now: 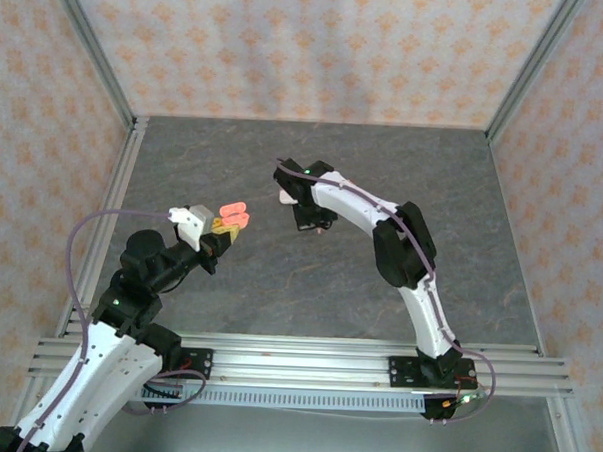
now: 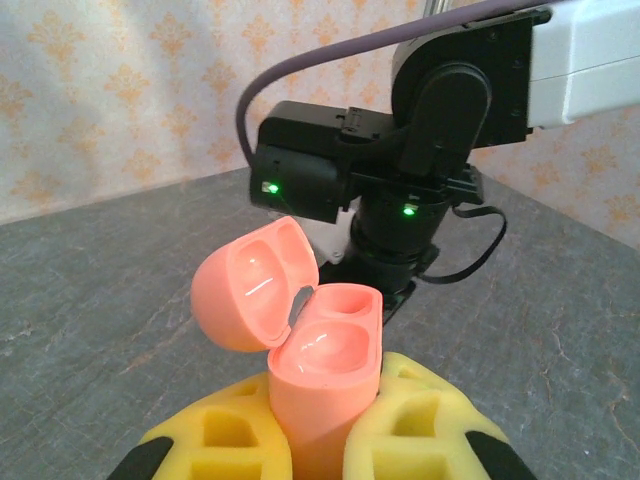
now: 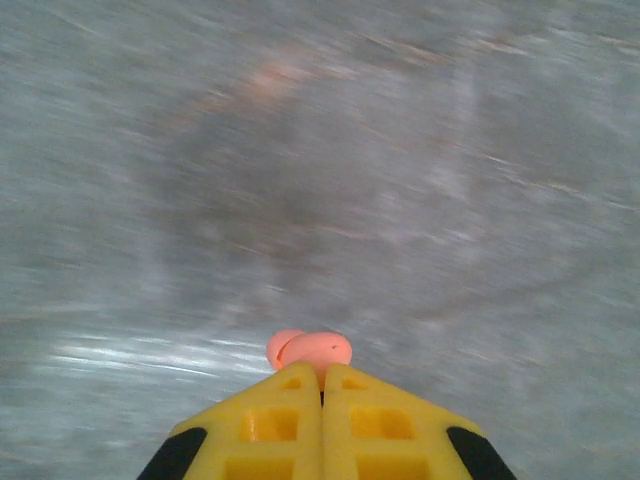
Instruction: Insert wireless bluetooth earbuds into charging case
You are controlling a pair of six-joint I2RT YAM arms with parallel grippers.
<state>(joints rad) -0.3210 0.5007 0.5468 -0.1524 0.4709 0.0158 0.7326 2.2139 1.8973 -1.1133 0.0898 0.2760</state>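
The left gripper (image 2: pixel 325 402) is clenched on a pink charging case (image 2: pixel 326 352), its yellow fingers (image 2: pixel 235 432) pressing the lower body from both sides. The case is lifted off the table, left of the middle in the overhead view (image 1: pixel 234 215). Its lid (image 2: pixel 250 292) is swung open and leans back to the left. The two hollows in the base look bare and glossy, with no earbud seated in them.

Across from it, a little farther in and to the right, the right arm (image 2: pixel 425 140) bends down over the grey table (image 1: pixel 463 193), with its gripper (image 1: pixel 319 225) pointing at the surface. Seen from its own wrist, the right gripper (image 3: pixel 322 388) has its yellow fingers pressed together, and a small pink-red earbud (image 3: pixel 310 351) is pinched at their tips and pokes out beyond them. The table below it is a blur, so I cannot tell how high the earbud hangs. The earbud and the open case are apart, with a stretch of bare table between the two grippers. Patterned wallpaper (image 1: pixel 309 46) closes in the far side.
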